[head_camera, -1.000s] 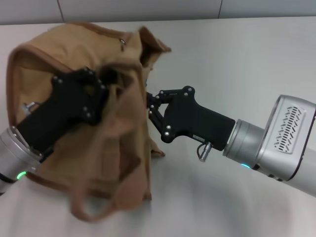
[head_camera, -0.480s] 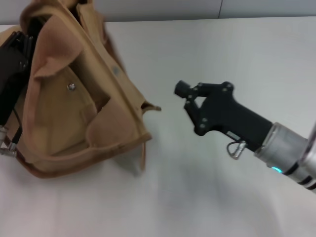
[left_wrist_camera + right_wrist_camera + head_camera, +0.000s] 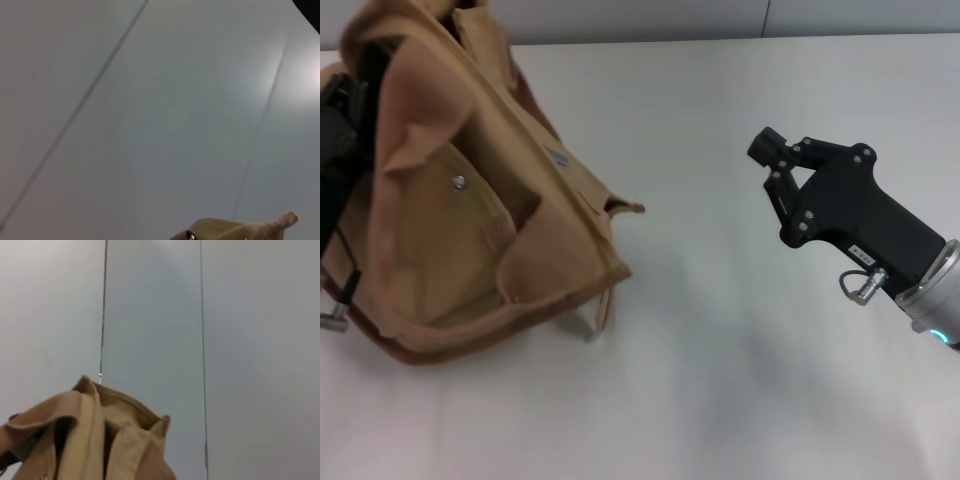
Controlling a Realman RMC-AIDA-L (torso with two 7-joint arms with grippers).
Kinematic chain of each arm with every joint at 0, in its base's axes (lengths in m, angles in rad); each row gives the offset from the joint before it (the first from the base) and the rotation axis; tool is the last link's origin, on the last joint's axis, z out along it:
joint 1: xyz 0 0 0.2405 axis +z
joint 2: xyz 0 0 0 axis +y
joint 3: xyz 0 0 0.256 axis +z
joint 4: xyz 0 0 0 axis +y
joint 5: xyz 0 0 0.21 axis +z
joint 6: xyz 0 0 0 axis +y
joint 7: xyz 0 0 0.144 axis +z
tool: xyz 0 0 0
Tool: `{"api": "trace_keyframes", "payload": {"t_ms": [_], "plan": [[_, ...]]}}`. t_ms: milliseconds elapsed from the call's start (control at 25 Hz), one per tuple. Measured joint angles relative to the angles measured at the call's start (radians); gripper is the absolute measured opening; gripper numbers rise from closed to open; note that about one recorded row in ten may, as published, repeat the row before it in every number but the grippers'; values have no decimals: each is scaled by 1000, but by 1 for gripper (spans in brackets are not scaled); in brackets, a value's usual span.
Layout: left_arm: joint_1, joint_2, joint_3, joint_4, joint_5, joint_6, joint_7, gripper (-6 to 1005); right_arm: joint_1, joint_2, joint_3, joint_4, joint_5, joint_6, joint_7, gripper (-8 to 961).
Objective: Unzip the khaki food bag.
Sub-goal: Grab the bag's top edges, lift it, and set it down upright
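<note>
The khaki food bag [image 3: 470, 220] lies tilted at the table's left, its front pocket and metal snap [image 3: 458, 182] facing up. A strap handle [image 3: 605, 300] hangs at its lower right corner. A small silver piece [image 3: 557, 157] shows on its right edge. My left gripper [image 3: 338, 120] is at the bag's far left side, mostly hidden by the canvas. My right gripper [image 3: 766, 150] hovers over bare table well to the right of the bag, fingers together and empty. The bag's top shows in the right wrist view [image 3: 100, 440], and a corner of it in the left wrist view [image 3: 240, 229].
The white table [image 3: 720, 380] stretches in front and to the right of the bag. A grey wall [image 3: 620, 15] runs along the table's far edge.
My right gripper has pulled away from the bag to the right. The bag has swung left and tipped back, so its front pocket now faces up.
</note>
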Motion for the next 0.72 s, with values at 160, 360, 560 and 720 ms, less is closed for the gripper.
{"api": "trace_keyframes", "payload": {"t_ms": [160,360,560,720], "plan": [[-11,0,3,-3,54,-11,7,72,40,4,-12,20,-23,27,-29,83],[-23,0,6,-6,80,-12,8,73,82,5,-16,91,-90,152,-169,155],[-32,0,10,-8,99,-18,8,74,86,7,13,242,-91,320,-442,255],[-44,0,12,-20,114,-24,8,75,87,7,77,320,-92,413,-572,346]]}}
